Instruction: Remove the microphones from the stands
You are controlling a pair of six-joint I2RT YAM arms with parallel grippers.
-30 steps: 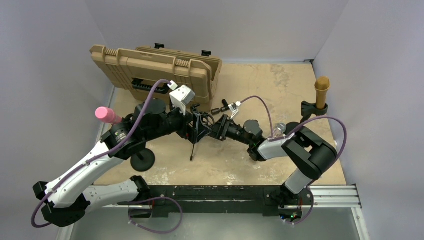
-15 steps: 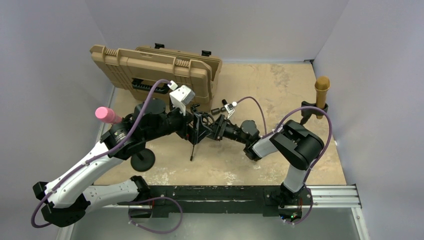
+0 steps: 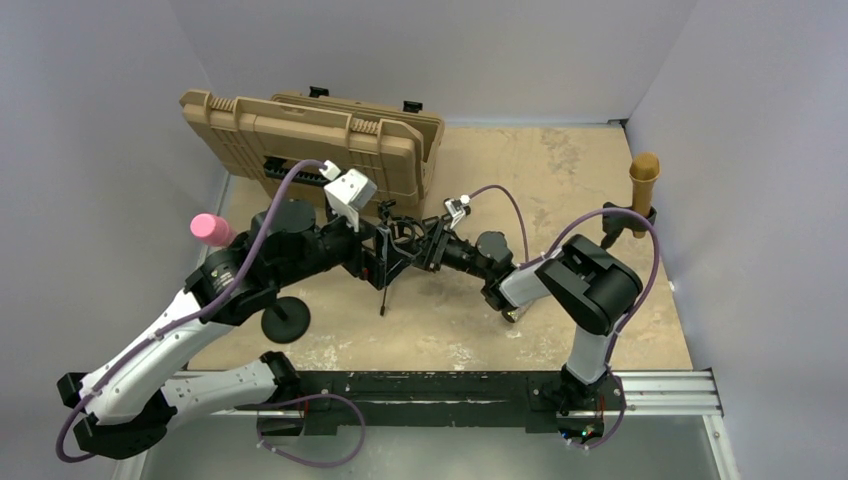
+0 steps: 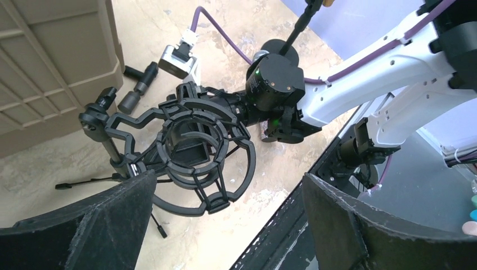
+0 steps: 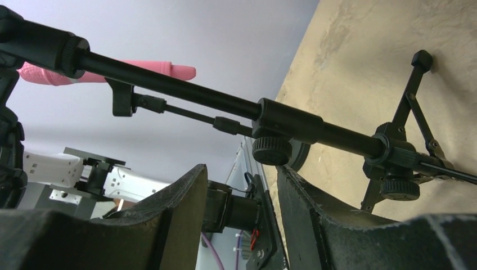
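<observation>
The shock mount (image 3: 400, 240) on the tripod (image 5: 292, 128) stands between the left gripper (image 3: 383, 255) and the right gripper (image 3: 432, 248); the case (image 3: 310, 140) lies behind the left gripper; a microphone (image 3: 210, 228) sits left of that gripper; a second microphone (image 3: 644, 178) stands well right of the right gripper.

— Where is room lying open for a gripper?
— The table (image 3: 570, 160) is lying bare in front of the stand (image 4: 216, 202). The tan case (image 3: 320, 135) is crowding behind it, seemingly very near.
</observation>
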